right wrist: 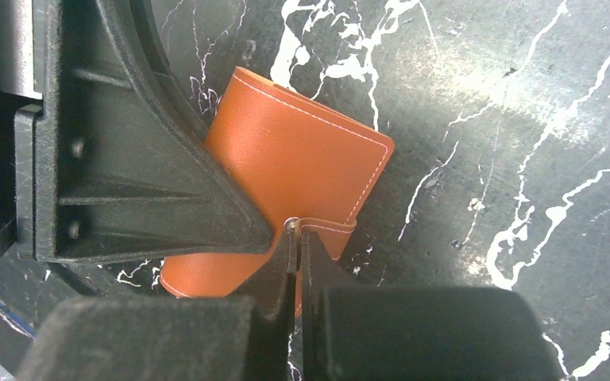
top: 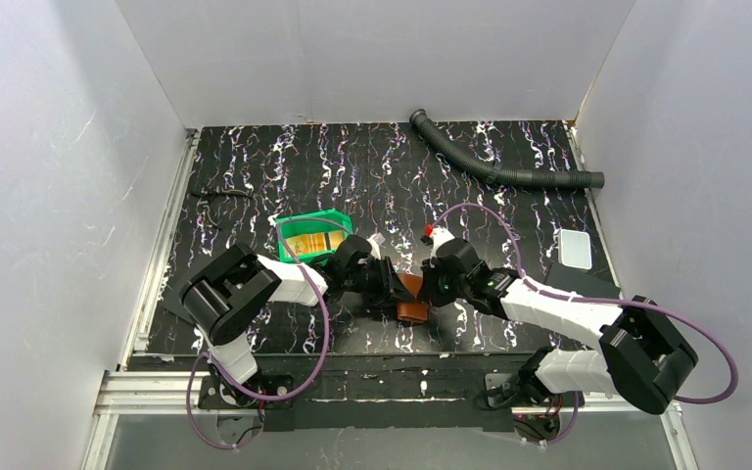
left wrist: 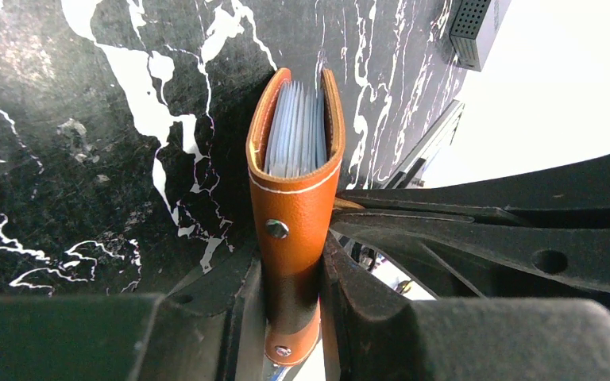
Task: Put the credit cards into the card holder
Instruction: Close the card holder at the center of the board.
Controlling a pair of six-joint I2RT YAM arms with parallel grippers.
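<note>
Card holder (left wrist: 294, 198) sits just right of the green bin (top: 294, 220), on its near side, with the left hand (left wrist: 290, 298) clamped across both covers. The right hand (right wrist: 298, 238) is pinched together on the snap tab (right wrist: 330, 226). Credit cards (top: 313, 241) lie inside the green bin (none loaded yet). Risks: a hard pull on the snap tab drags the card holder out of the left grip, or the thin tab slips free.

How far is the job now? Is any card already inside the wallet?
Done: nothing that shows. The pale pockets of the wallet show no orange or yellow card. In hand: the left tool clamps the wallet and the right tool is shut on its snap tab, probably to open it. Left: the yellowish cards lie in the green bin; none is picked up yet.
</note>
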